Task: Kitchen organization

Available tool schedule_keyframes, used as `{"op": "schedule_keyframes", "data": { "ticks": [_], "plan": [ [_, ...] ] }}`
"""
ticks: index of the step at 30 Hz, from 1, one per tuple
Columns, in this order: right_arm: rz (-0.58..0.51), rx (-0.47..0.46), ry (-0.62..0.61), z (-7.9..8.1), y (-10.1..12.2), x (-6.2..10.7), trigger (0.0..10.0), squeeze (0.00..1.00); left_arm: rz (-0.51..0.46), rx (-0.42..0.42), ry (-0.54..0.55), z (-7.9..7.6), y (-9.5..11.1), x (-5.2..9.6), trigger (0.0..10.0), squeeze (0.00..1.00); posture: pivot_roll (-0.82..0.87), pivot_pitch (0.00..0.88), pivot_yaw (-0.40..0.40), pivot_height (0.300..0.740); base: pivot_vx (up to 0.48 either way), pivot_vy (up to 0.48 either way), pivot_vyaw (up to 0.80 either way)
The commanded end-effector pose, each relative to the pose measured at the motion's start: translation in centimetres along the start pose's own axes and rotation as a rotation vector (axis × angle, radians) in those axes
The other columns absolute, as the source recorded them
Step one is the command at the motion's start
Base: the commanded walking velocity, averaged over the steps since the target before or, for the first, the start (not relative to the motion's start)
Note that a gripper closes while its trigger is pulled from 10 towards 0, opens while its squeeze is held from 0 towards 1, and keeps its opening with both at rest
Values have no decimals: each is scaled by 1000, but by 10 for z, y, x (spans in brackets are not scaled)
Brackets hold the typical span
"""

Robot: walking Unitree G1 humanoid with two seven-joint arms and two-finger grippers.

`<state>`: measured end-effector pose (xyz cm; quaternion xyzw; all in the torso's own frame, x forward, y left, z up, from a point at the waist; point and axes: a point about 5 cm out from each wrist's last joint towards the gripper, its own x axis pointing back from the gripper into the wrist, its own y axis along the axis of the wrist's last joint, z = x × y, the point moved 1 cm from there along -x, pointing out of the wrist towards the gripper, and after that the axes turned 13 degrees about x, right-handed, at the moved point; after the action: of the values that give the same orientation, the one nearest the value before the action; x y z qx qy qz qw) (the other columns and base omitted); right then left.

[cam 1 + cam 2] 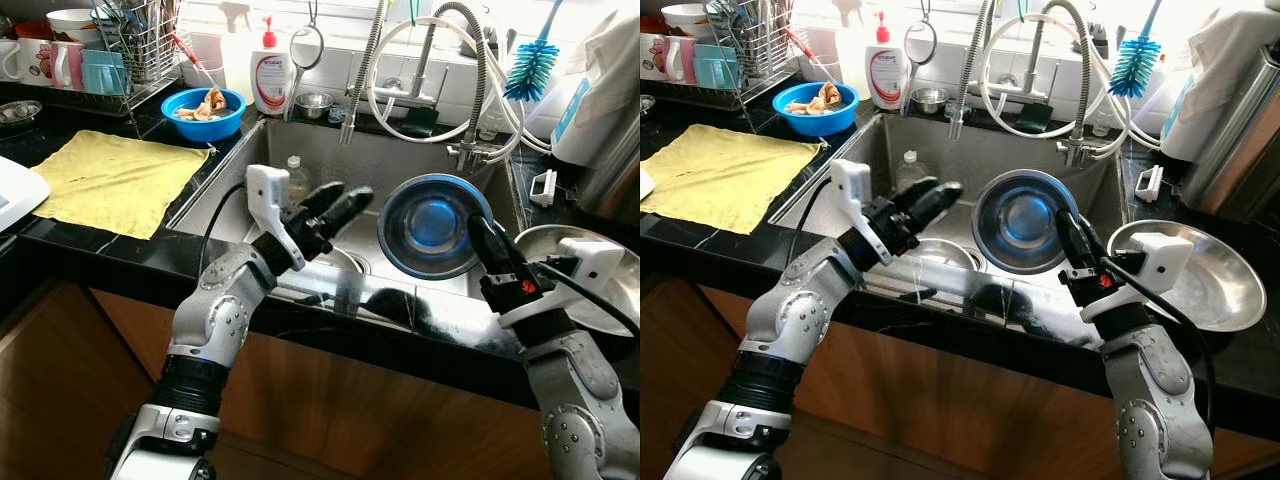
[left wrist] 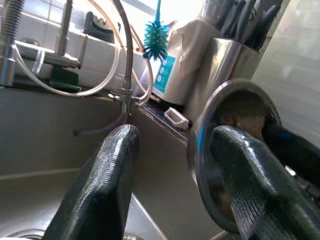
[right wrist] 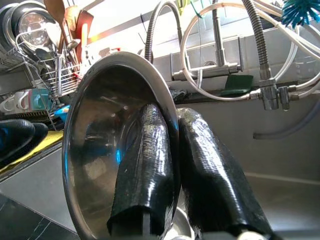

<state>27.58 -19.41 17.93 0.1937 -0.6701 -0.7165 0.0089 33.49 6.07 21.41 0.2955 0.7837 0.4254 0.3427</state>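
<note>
A round steel bowl (image 1: 432, 225) is held on edge over the sink (image 1: 400, 150), its hollow facing me. My right gripper (image 1: 478, 232) is shut on the bowl's right rim, one finger inside and one outside, as the right wrist view shows on the bowl (image 3: 100, 130). My left gripper (image 1: 340, 200) stands open just left of the bowl, fingertips close to its rim but apart from it. In the left wrist view the bowl (image 2: 235, 115) sits beyond one open finger (image 2: 107, 180).
A wide steel dish (image 1: 1220, 280) lies on the black counter at the right. A yellow cloth (image 1: 110, 180), a blue bowl (image 1: 203, 110), a soap bottle (image 1: 271, 75) and a dish rack (image 1: 130, 50) are at the left. Faucet hoses (image 1: 420, 70) hang behind the sink; a plastic bottle (image 1: 293, 175) stands in it.
</note>
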Motion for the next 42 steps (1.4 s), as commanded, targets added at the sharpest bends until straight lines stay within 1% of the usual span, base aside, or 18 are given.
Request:
{"op": "schedule_keyframes", "data": {
  "ticks": [1, 2, 3, 5, 9, 11, 18, 21, 27, 30, 31, 32, 33, 34, 35, 36, 39, 42],
  "plan": [
    [-18, -2, 7, 1, 3, -4, 10000, 0, 9, -44, -38, -8, 3, -2, 10000, 0, 69, 0, -49, 740, 0, 0, 0],
    [-18, -2, 7, 1, 3, -4, 10000, 0, 9, -44, -38, -8, 3, -2, 10000, 0, 69, 0, -49, 740, 0, 0, 0],
    [-21, -4, 11, 2, 3, -5, 10000, 0, 41, -77, -54, -11, -2, -2, 10000, 0, 71, 0, -50, 740, 0, 0, 0],
    [-23, -10, 20, 4, 3, -6, 10000, 0, 69, -108, -67, -14, -6, -2, 10000, 0, 70, 0, -48, 740, 0, 0, 0],
    [-19, -13, 32, 7, 2, -7, 10000, 0, 92, -124, -92, -18, -9, -2, 10000, 0, 70, 0, -48, 740, 0, 0, 0],
    [-9, -17, 61, 11, 0, -7, 10000, 0, 107, -140, -107, -21, -12, -2, 10000, 0, 70, 0, -46, 740, 0, 0, 0],
    [-15, -28, 114, 21, 1, -10, 10000, 0, 114, -178, -98, -22, -14, -4, 10000, 0, 69, 0, -44, 740, 0, 0, 0],
    [-18, -31, 123, 23, 1, -10, 10000, 0, 116, -187, -96, -22, -15, -4, 10000, 0, 69, 0, -44, 740, 0, 0, 0],
    [-19, -32, 127, 23, 2, -10, 10000, 0, 82, -246, -24, -16, -11, -9, 10000, 0, 68, 0, -43, 740, 0, 0, 0],
    [-20, -31, 128, 24, 2, -10, 10000, 0, 78, -269, -6, -14, -10, -10, 10000, 0, 68, 0, -43, 740, 0, 0, 0],
    [-19, -30, 129, 24, 2, -11, 10000, 0, 79, -298, 4, -13, -10, -10, 10000, 0, 68, 0, -44, 740, 0, 0, 0],
    [-19, -30, 129, 24, 2, -11, 10000, 0, 79, -298, 4, -13, -10, -10, 10000, 0, 68, 0, -44, 740, 0, 0, 0],
    [-17, -31, 127, 24, 1, -11, 10000, 0, 77, -302, 8, -12, -10, -10, 7137, 0, 69, 0, -45, 740, 0, 0, 0],
    [-15, -31, 126, 23, 1, -10, 10000, 0, 74, -303, 14, -12, -10, -9, 3333, 0, 69, 0, -44, 740, 0, 0, 0],
    [-12, -31, 124, 23, 0, -10, 10000, 0, 71, -303, 20, -11, -10, -9, 1176, 0, 69, 0, -44, 740, 0, 0, 0],
    [-11, -29, 122, 23, 0, -10, 10000, 0, 71, -302, 21, -11, -10, -9, 0, 0, 69, 0, -44, 740, 0, 0, 0],
    [4, -4, 104, 21, -1, -9, 10000, 0, 77, -299, 18, -10, -12, -8, 0, 0, 69, 0, -45, 740, 0, 0, 0],
    [1, -9, 103, 21, -1, -9, 10000, 0, 79, -297, 17, -10, -14, -8, 0, 0, 64, 0, -42, 740, 0, 0, 0]
  ]
}}
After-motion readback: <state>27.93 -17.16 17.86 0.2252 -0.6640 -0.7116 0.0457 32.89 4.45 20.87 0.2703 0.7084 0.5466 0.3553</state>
